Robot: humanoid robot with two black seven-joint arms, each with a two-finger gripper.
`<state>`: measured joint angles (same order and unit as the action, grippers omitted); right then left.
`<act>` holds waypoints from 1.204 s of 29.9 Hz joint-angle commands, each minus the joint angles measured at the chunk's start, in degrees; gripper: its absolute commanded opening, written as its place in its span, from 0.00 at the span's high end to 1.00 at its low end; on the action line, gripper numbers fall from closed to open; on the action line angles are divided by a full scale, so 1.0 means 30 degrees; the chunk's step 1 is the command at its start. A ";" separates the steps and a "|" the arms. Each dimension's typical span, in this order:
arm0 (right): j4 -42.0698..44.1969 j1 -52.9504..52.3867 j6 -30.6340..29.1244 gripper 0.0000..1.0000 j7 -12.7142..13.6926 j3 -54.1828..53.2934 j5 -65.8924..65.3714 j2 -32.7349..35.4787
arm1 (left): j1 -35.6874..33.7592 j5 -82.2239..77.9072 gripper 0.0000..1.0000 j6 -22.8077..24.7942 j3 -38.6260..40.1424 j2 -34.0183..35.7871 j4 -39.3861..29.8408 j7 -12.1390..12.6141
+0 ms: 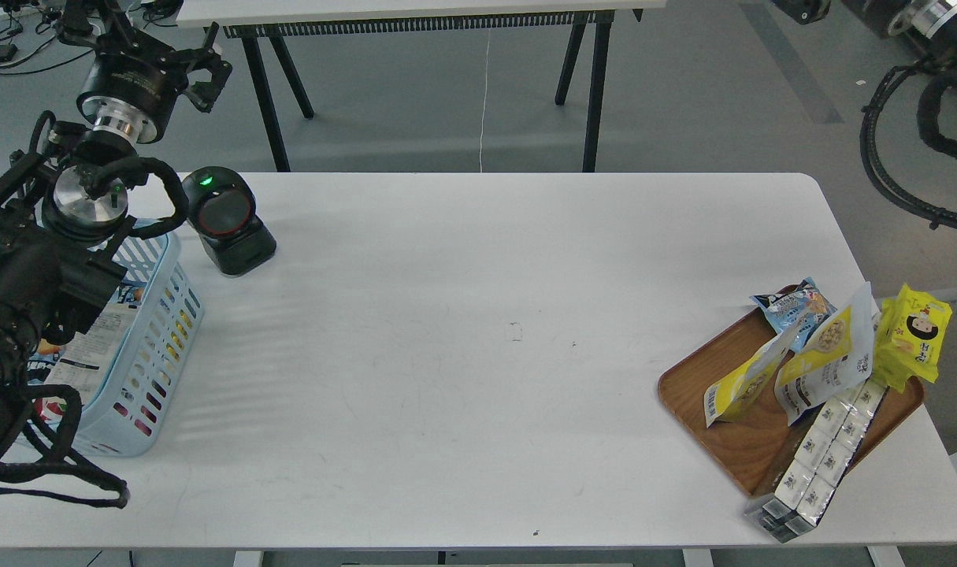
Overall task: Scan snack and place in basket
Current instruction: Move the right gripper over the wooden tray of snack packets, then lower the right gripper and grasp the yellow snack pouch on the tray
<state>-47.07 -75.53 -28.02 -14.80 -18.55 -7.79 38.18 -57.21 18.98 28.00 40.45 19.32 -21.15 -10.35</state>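
The snack pouch (829,362), silvery-white on top and yellow below with a round picture, leans upright among other packs on the brown wooden tray (722,429) at the right. A second similar yellow pouch (742,384) leans beside it. The light blue slotted basket (159,315) stands at the table's left edge, partly hidden by my left arm, with printed packs inside. My left gripper (139,43) is raised behind the table's far left corner, open and empty. Of my right gripper only a dark scrap (797,8) shows at the top edge, far from the tray.
A black barcode scanner (226,220) with a green light stands just right of the basket. On the tray lie a light blue snack bag (793,307), a bright yellow cartoon-face pack (915,335) and a long wrapped pack of cartons (821,457) overhanging the front edge.
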 commanded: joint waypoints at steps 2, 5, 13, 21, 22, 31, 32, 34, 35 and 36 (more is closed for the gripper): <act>-0.2674 -0.2327 0.0006 0.03 -0.0690 0.2575 -0.3957 0.1187 | 0.0056 0.0003 0.00 0.0000 -0.0006 0.0091 -0.0039 -0.0008; -0.4519 -0.4142 0.0006 0.04 -0.1363 0.4419 -0.6475 0.1773 | 0.0056 0.0003 0.00 0.0000 -0.0006 0.0121 -0.0039 -0.0008; -0.8154 -0.8481 0.0006 0.05 -0.3005 0.9666 -1.3802 0.1162 | -0.0003 0.0003 0.00 0.0000 0.0052 0.0121 -0.0039 -0.0008; -1.2577 -1.1761 0.0287 0.05 -0.4294 1.3679 -1.9134 -0.0216 | -0.0237 0.0003 0.00 0.0000 0.0023 0.0267 -0.0010 0.0021; -1.3133 -1.2259 0.0287 0.05 -0.4401 1.4235 -1.9953 -0.0362 | -0.0266 0.0003 0.00 0.0000 0.0023 0.0267 -0.0010 -0.0008; -1.6770 -1.4110 0.1456 0.07 -0.4401 1.7811 -2.8565 -0.1243 | -0.0296 -0.0026 0.00 0.0000 0.0023 0.0267 -0.0010 -0.0008; -1.6975 -1.4081 0.1691 0.07 -0.4401 1.8337 -2.9415 -0.1243 | -0.0296 -0.0026 0.00 0.0000 0.0023 0.0267 -0.0010 -0.0008; -1.7327 -1.4080 0.2189 0.07 -0.4401 1.9450 -3.0736 -0.1039 | -0.0266 -0.0026 0.00 0.0000 0.0023 0.0267 -0.0010 -0.0008; -1.7386 -1.4080 0.2510 0.07 -0.4401 2.0094 -3.1351 -0.0951 | -0.0266 -0.0026 0.00 0.0000 -0.0006 0.0267 -0.0010 -0.0008; -1.7387 -1.4080 0.2862 0.07 -0.4401 2.0622 -3.1908 -0.0892 | -0.0266 -0.0026 0.00 0.0000 -0.0006 0.0267 -0.0010 -0.0008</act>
<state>-98.50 -117.75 -21.98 -28.02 38.62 -98.18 34.86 -58.08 18.90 28.00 40.50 20.13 -21.19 -10.36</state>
